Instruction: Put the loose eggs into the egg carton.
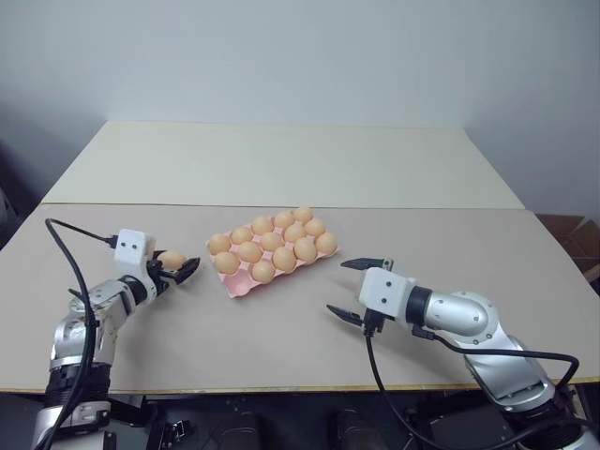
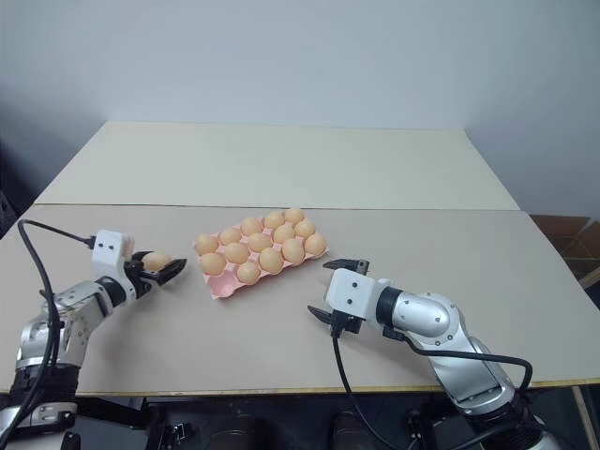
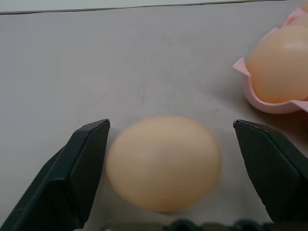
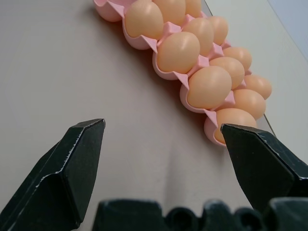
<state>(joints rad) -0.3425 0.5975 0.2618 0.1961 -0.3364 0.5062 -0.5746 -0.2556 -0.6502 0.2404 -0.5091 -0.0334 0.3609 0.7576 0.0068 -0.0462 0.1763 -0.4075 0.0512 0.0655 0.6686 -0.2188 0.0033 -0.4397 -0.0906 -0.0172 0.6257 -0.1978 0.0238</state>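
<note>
loose egg [image 3: 163, 162] lies between the left gripper's [image 1: 178, 269] spread fingers, one finger touching, the other apart (table [image 1: 281, 169] under it) | egg carton [image 1: 236, 284] just right, nearly full | right gripper [image 1: 359, 290] wide open, empty, near carton's right end

Bare desk [image 1: 281, 347] is left between the 2 pincers, in front of the egg carton [image 1: 236, 286]. The path of the left pincer [image 1: 184, 271] toward the carton is kept free. 1 front corner cup is seen unfilled, beside filled cups. Behind the carton, bare desk lies.
</note>
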